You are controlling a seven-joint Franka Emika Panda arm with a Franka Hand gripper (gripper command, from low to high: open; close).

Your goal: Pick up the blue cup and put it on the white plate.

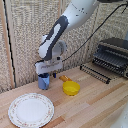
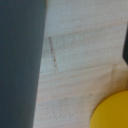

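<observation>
Now, operator, take the cobalt cup as your landmark for every line below.

Cobalt cup (image 1: 44,81): you see it upright on the wooden table, at the back, directly under the arm's end piece. Its inside is hidden from you.

Gripper (image 1: 45,75): it sits right at the cup's rim, the white block just above it and the dark fingers reaching down to the cup's top. You cannot tell from either view whether the fingers are spread, pressed together or pinching the cup.

Alabaster dining ware (image 1: 31,109): the wide white plate lies flat in front of the cup, nearer the camera and slightly toward the exterior view's left, apart from it. You see nothing on it.

Yellow dish (image 1: 71,88): it rests just beside the cup, toward the exterior view's right, a small separate orange object lying just behind it. It looks empty.

Wrist view: a dark blurred mass (image 2: 20,65) fills one side; you cannot tell what it is. Pale wood grain and a curve of the yellow dish (image 2: 111,112) show beyond it.

Table (image 1: 95,107): light wood planks, with bare boards well to the exterior view's right of the cup.

Toaster oven (image 1: 112,56): dark, far from the cup toward the exterior view's right, with a wire rack (image 1: 95,71) in front.

Backdrop (image 1: 25,30): pale woven panels stand behind the cup.
</observation>
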